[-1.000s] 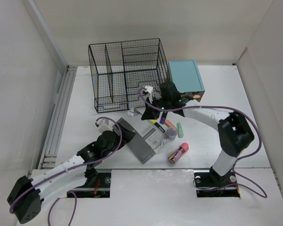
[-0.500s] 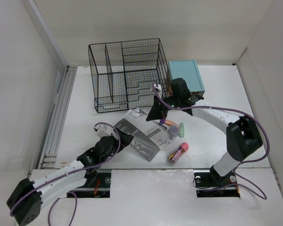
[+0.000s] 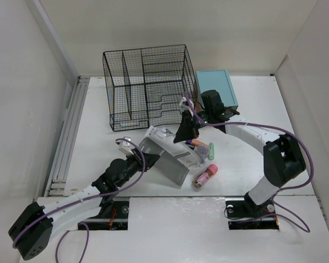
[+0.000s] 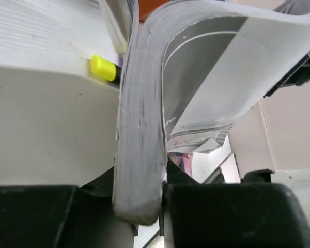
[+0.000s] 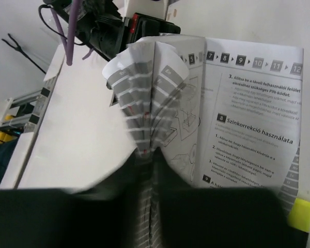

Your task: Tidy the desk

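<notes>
Gripping, left gripper [image 3: 144,159]: jaws closed tight on the thick near edge of the manual [image 3: 172,169].
Right gripper [image 3: 187,136]: pinched shut on the manual's fanned far pages, which are held up.
Desk [image 3: 93,126]: white top beneath both arms, carrying the wire organizer [image 3: 145,87], teal box [image 3: 216,87] and pink marker [image 3: 205,176].

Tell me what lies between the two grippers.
An open booklet spans that stretch, pinched at one end by the left gripper and at the other by the right gripper; the top external view shows it.
</notes>
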`<state>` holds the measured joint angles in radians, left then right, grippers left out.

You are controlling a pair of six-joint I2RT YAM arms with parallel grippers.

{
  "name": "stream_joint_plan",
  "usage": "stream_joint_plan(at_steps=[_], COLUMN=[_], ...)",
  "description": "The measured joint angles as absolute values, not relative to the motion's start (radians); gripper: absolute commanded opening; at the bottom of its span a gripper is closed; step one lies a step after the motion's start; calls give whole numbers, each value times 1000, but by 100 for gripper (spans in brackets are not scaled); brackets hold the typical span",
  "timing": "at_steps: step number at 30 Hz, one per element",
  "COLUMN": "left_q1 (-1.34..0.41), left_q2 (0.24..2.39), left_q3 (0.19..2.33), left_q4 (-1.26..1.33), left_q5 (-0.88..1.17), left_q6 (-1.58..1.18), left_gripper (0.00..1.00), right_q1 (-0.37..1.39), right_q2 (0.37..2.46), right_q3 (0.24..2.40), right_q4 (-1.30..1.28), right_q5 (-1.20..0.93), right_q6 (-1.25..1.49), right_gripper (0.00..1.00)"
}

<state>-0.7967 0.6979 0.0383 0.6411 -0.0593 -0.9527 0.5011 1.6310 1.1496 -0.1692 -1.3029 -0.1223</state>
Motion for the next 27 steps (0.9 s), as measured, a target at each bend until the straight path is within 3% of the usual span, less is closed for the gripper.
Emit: stream_joint_plan(at_steps=[1,3,6,11,16,21,27], left_q1=[-796,-797,-799,-811,-814,-810,-801], left_q2=[695,669,562,340,314,430,781], left_q3=[38,33,30,128,476,849,1303], left_q4=[646,640,577,262,-73,-226,-290], left_q5=[-49,-19,18,8,-144,-377,-604], left_q6=[-946,-938,-924,-849,-743,-618,-410], left_gripper=[0,0,0,0,0,0,0], right_q1=[499,498,489,432,338,193,84], right_q2=[1631,1631,1628,1570,1452,1295,1169], right_q3=[1150,1150,1150,1225,1350,1387,1313], right_q4=[-171,-167,-172,-353,-488,-515,-493], right_q5=[-1309,-1324,-1319,-1242,-1124,-1024,-1005], right_q6=[-115,-115,-130,-284,-410,-446,-431], right_gripper=[58,84,100,100,100,100,100])
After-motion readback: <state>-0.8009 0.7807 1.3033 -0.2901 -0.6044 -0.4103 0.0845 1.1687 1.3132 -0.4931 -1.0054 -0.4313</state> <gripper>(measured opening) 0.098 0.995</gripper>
